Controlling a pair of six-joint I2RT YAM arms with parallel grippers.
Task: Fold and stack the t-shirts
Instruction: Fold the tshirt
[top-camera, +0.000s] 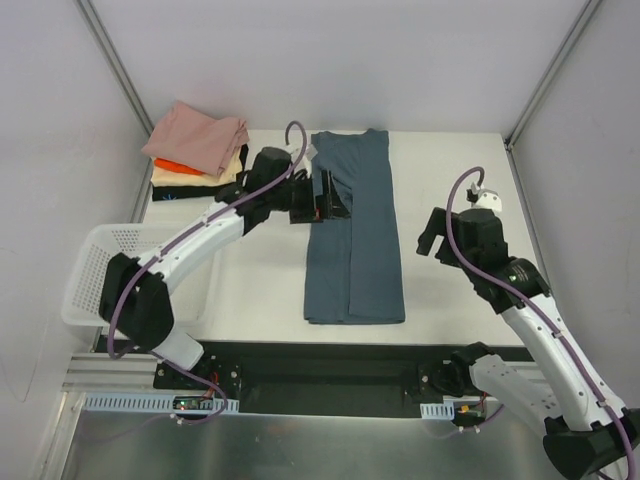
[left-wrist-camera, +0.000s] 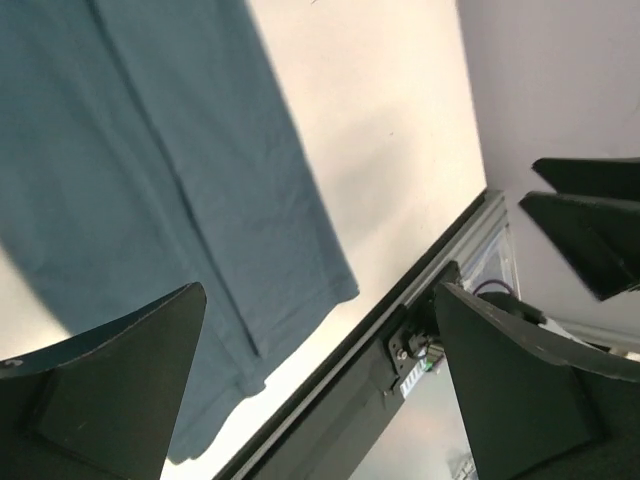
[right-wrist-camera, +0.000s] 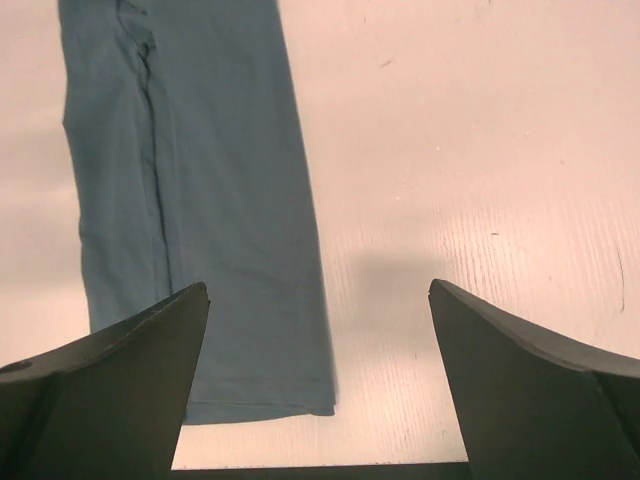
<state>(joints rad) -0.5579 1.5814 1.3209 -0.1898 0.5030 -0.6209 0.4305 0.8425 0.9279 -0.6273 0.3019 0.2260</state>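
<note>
The slate-blue t-shirt (top-camera: 360, 230) lies folded into a long narrow strip down the middle of the table; it also shows in the left wrist view (left-wrist-camera: 150, 170) and the right wrist view (right-wrist-camera: 200, 200). A stack of folded tees sits at the back left, the dusty pink one (top-camera: 200, 135) on top, with orange (top-camera: 170, 165), cream and black (top-camera: 180, 185) below. My left gripper (top-camera: 335, 195) is open and empty, hovering over the strip's upper left edge. My right gripper (top-camera: 432, 235) is open and empty, above bare table right of the shirt.
A white lattice basket (top-camera: 105, 275) stands at the left front of the table. The table's front edge with a black rail (top-camera: 320, 350) runs below the shirt. Grey walls enclose the back and sides.
</note>
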